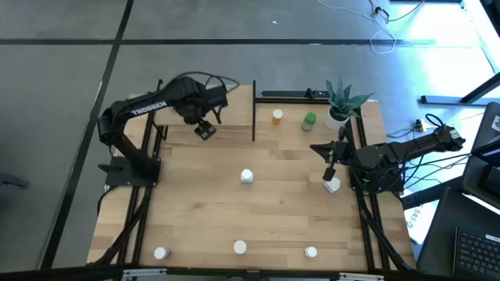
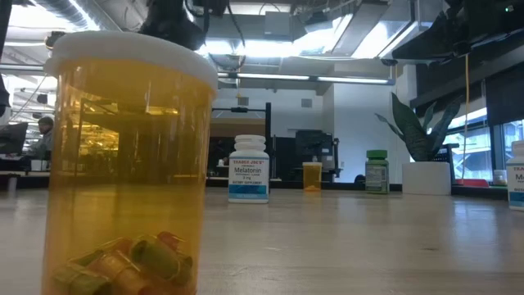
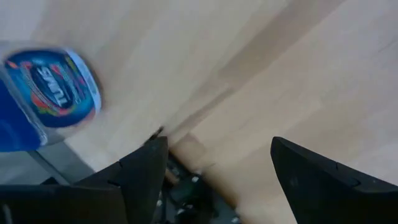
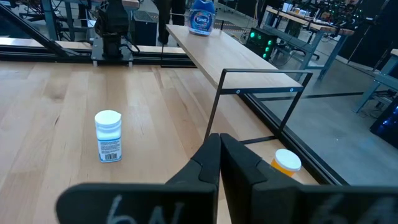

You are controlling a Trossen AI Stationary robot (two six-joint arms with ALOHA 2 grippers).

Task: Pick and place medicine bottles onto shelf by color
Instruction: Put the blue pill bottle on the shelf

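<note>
My left gripper point(image 1: 205, 129) point(image 3: 217, 144) hovers open by the front edge of the wooden shelf point(image 1: 234, 117), with nothing between its fingers. A blue bottle point(image 3: 43, 99) stands on the shelf beside it, apart from the fingers; it also shows far off in the right wrist view point(image 4: 202, 17). My right gripper point(image 1: 328, 168) point(image 4: 219, 138) is shut and empty at the table's right side, with a white bottle point(image 1: 332, 186) close by it. An orange bottle point(image 1: 277, 117) and a green bottle point(image 1: 310, 121) stand upright near the shelf's right part. Another white bottle point(image 1: 247, 176) point(image 4: 109, 135) stands mid-table.
Three bottles stand along the near edge point(image 1: 161, 253) point(image 1: 240, 247) point(image 1: 311, 252); one, an orange bottle point(image 2: 123, 164), fills the low view's left. A potted plant point(image 1: 340, 105) stands at the far right corner. Thin black posts point(image 1: 254, 109) hold up the shelf.
</note>
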